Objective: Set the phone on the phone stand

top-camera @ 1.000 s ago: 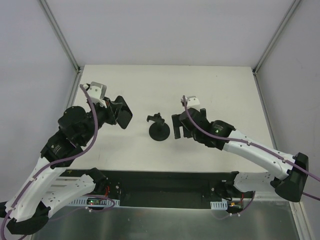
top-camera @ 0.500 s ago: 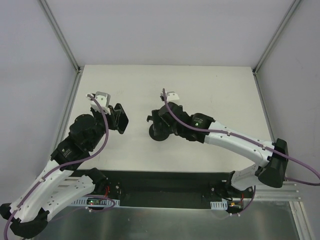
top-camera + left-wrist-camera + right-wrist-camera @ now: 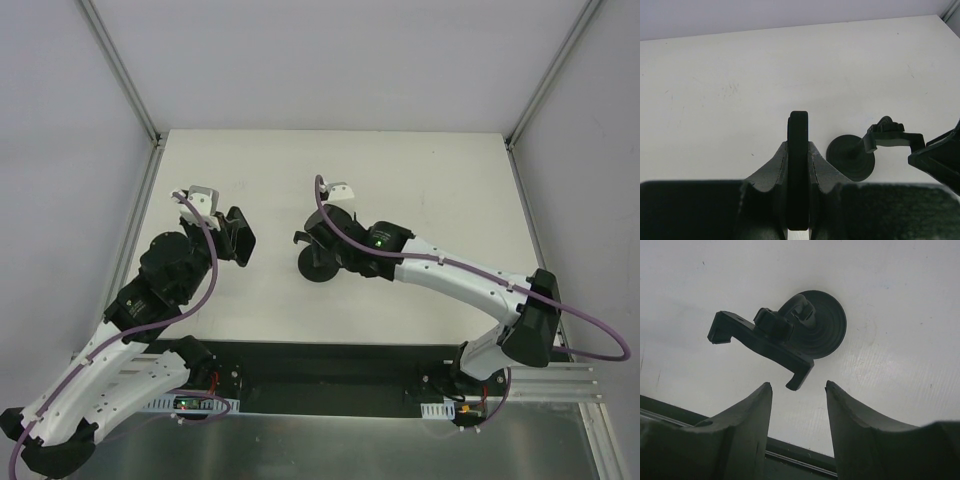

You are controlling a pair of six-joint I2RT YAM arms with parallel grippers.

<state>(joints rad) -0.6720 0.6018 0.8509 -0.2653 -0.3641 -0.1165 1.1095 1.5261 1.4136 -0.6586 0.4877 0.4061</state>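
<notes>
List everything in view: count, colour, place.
phone: 1, black, edge-on between the left gripper's fingers, held off the table on its left side.
stand: 1, black, on the table near its middle, disc base down, cradle on top.
table: 1, white, under everything.
posts: 2, silver, rising from the table's back corners.
left gripper: 1, black, shut on the phone.
right gripper: 1, black, jaws open, right at the stand's cradle with a prong tip at the gap.
arms: 2, white and black, reaching in from the near edge.
cables: 2, purple, one along each arm.
</notes>
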